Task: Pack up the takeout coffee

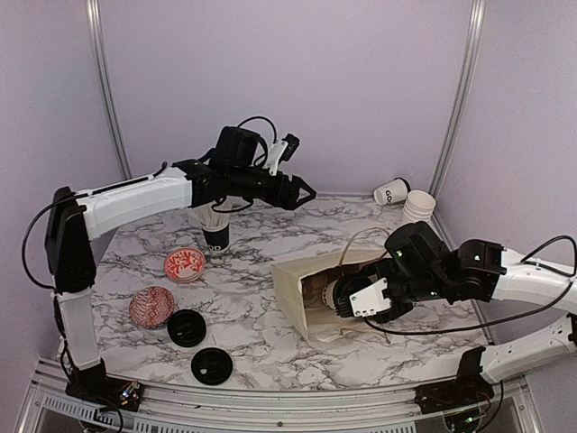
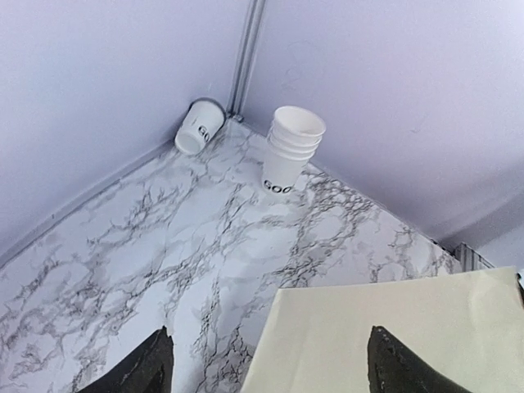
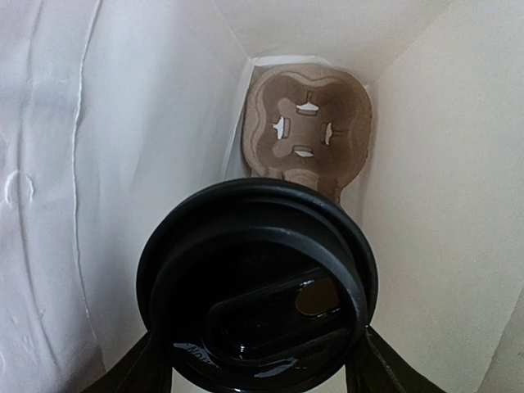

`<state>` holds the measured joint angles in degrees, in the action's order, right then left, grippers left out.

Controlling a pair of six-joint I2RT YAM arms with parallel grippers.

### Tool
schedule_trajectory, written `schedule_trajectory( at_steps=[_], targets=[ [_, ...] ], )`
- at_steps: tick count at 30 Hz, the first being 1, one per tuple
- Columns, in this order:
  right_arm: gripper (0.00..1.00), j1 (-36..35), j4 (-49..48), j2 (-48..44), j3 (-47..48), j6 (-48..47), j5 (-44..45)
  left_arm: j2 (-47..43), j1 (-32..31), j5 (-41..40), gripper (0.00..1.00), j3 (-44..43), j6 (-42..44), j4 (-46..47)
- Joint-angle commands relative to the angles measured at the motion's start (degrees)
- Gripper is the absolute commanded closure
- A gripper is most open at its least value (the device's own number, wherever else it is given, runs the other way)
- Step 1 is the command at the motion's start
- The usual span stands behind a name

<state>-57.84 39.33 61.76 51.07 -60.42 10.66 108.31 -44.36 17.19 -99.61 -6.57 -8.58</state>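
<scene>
Glossy black-lidded takeout coffee (image 3: 258, 278) sits clamped in right gripper (image 3: 260, 372) inside paper bag (image 3: 434, 205); left gripper (image 2: 270, 364) gapes.

Pale lilac walls (image 1: 361, 90) are enclosing the table (image 1: 252, 316) along its far, left and right edges, meeting at two silvery metal posts (image 1: 106, 90) that are rising from the far corners. The tabletop is showing a white marble pattern with grey veins. A metal rail (image 1: 270, 401) is running along the near edge. Soft, even light is falling everywhere, casting only faint shadows.
</scene>
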Motion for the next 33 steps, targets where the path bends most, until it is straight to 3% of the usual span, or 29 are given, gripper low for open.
schedule_trajectory(
  at_steps=[1, 12, 33],
  targets=[
    [0.59, -0.1, -6.9, -2.3, -2.2, -1.3, 2.2, 14.5, 1.5, 2.1, 0.21, -5.5, -6.4, -1.3],
    [0.59, 0.1, -9.3, 0.4, -2.4, 1.5, 10.5, 29.5, 1.4, 15.5, 0.25, -17.2, -9.5, -2.1],
    [0.60, 1.9, -13.1, 6.3, -1.7, 1.7, 12.8, 32.0, -0.8, 22.8, 0.33, -16.1, -8.6, -2.1]
  ],
)
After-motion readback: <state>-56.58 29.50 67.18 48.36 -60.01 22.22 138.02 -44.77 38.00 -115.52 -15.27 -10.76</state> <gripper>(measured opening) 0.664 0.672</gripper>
